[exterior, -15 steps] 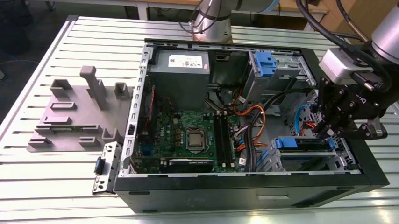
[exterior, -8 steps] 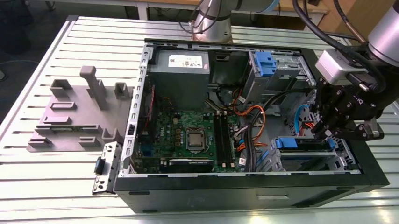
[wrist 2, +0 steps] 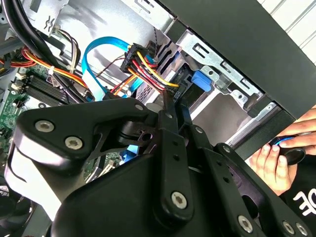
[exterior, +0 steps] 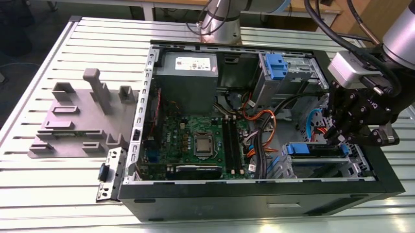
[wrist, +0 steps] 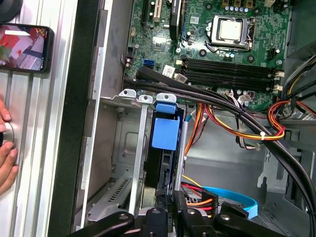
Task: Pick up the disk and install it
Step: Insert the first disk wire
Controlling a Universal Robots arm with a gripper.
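Gripper over the drive cage of an open computer case, the disk already seated in the cage.

In the exterior view the black gripper (exterior: 356,127) hangs at the case's right side, just above the disk (exterior: 316,150) with its blue bracket; its fingers are closed. In the first wrist view the disk (wrist: 165,133) stands on edge in the metal drive cage (wrist: 129,143), beside orange and black cables (wrist: 232,123). Further in lies the green motherboard (exterior: 194,138), then the grey power supply (exterior: 188,68). The case (exterior: 259,199) rests on a ribbed aluminium table (exterior: 58,194), near a grey fixture (exterior: 77,116). A person's hand (wrist: 6,153) and a phone (wrist: 24,42) are on the table.
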